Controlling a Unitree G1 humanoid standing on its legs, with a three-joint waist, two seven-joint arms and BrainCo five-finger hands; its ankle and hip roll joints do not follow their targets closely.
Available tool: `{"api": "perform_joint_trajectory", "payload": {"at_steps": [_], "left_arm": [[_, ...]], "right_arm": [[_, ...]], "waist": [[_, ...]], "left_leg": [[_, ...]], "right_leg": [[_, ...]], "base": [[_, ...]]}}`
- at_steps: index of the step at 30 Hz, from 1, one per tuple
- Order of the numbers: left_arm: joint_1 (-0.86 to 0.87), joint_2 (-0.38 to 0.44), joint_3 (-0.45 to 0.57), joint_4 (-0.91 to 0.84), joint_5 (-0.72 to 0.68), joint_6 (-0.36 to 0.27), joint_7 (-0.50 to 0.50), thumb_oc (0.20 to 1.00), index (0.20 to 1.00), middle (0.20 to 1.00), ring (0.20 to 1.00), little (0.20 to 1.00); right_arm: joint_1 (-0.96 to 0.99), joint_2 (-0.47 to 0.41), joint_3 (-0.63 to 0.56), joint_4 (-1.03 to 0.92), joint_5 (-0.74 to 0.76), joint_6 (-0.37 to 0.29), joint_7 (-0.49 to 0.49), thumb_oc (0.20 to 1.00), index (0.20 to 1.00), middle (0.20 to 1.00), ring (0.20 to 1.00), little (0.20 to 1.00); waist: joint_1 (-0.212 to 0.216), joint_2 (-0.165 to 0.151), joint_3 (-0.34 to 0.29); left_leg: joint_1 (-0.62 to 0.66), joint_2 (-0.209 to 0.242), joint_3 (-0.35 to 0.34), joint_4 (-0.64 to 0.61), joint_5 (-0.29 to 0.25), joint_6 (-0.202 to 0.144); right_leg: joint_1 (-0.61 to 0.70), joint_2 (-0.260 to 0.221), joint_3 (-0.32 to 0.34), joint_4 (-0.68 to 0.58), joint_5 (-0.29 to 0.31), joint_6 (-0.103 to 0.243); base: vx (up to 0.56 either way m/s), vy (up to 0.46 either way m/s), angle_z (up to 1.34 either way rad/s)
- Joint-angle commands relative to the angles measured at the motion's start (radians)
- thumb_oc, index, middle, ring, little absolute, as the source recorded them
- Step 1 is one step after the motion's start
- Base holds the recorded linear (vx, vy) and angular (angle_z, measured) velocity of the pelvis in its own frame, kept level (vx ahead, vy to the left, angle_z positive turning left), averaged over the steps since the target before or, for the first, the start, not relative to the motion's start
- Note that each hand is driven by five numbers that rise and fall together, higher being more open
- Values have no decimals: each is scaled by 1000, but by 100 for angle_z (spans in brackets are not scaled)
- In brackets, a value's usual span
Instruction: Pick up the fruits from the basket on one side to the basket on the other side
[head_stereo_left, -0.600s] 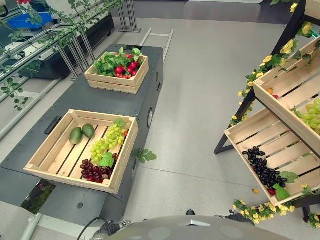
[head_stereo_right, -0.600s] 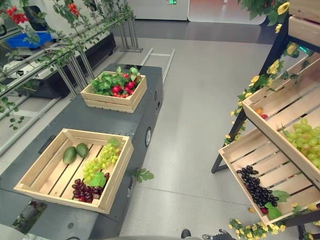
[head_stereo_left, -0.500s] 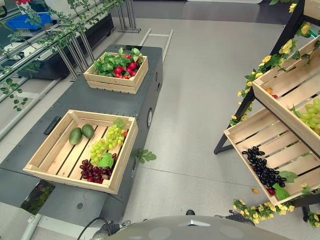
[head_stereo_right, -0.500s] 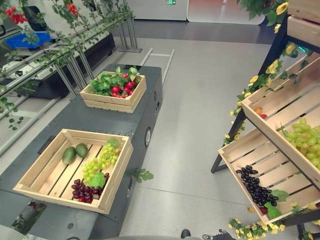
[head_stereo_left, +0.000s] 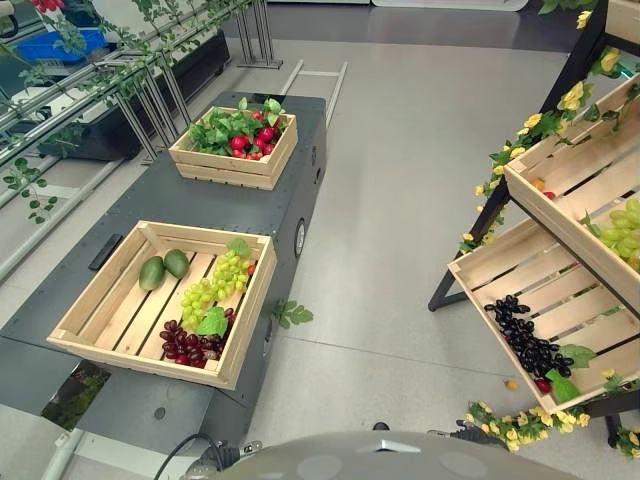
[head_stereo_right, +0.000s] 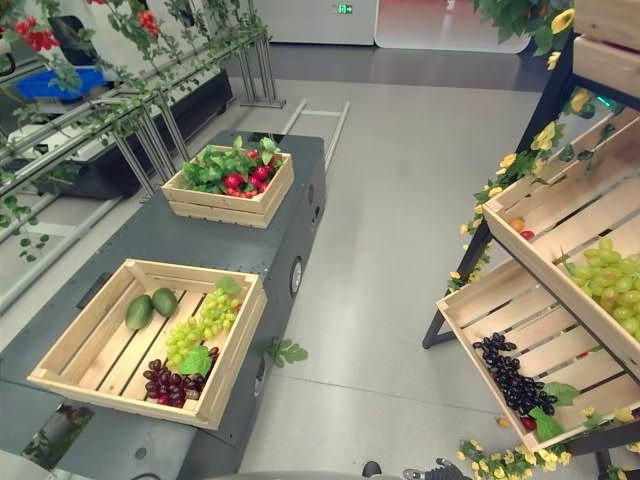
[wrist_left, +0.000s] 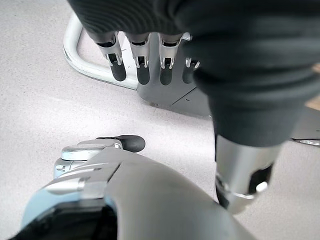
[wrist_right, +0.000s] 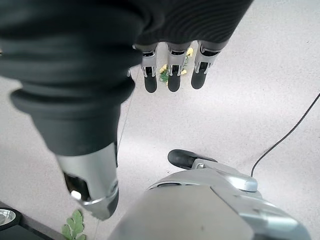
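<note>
Wooden slats are showing in the left eye view: the near pale slatted crate on the dark grey cart is holding two green avocados, a green grape bunch and a dark red grape bunch. Across the floor in the right eye view, the tilted wooden shelf crate is keeping black grapes. In the wrist views, my left hand and right hand are hanging straight-fingered, holding nothing. Loose grapes could be shedding if I pinch a bunch carelessly.

A green leaf sprig lies on the grey floor.
</note>
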Motion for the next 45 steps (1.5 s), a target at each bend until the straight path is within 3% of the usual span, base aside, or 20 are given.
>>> {"api": "perform_joint_trajectory", "payload": {"at_steps": [1, 15, 24, 29, 38, 45], "left_arm": [[-62, 11, -8, 58, 54, 6, -9, 1000, 1000, 1000, 1000, 1000], [-67, 18, -26, 57, 93, 5, 6, 1000, 1000, 1000, 1000, 1000], [-60, 28, 23, 2, -6, -32, 36, 1000, 1000, 1000, 1000, 1000], [-60, 25, 54, -180, -179, -78, 55, 1000, 1000, 1000, 1000, 1000], [115, 25, 128, -731, -394, -136, 16, 1000, 1000, 1000, 1000, 1000], [148, 15, 154, -920, -475, -150, -3, 1000, 1000, 1000, 1000, 1000]], "right_arm": [[-81, -1, 31, 61, 1, 6, -2, 1000, 1000, 1000, 1000, 1000], [-83, -3, 36, 55, -7, 3, -5, 1000, 1000, 1000, 1000, 1000], [-80, -9, 22, 49, 6, -5, -23, 1000, 1000, 1000, 1000, 1000], [-80, -13, 14, 45, 12, -11, -42, 1000, 1000, 1000, 1000, 1000], [-65, -17, -15, 27, 14, -18, -40, 1000, 1000, 1000, 1000, 1000], [-74, -14, -15, 43, 5, -15, -34, 1000, 1000, 1000, 1000, 1000]], "waist": [[7, -37, 28], [5, -33, 37], [8, -33, 50], [10, -32, 60], [28, -28, 70], [34, -30, 76]], "left_leg": [[21, -55, -2, 5, -58, 25], [30, -54, -1, 5, -62, 25], [28, -55, -7, 5, -60, 24], [23, -55, -10, 5, -58, 23], [16, -54, -17, 5, -50, 21], [11, -52, -18, 5, -49, 20]], "right_leg": [[81, -29, 4, 9, -88, 80], [90, -27, 3, 9, -93, 79], [89, -27, -3, 9, -94, 79], [86, -29, -5, 9, -92, 81], [85, -35, -12, 9, -90, 84], [81, -39, -13, 9, -86, 85]], "base": [[0, 0, 0], [0, 0, 0], [0, 0, 0], [0, 0, 0], [0, 0, 0], [0, 0, 0]]}}
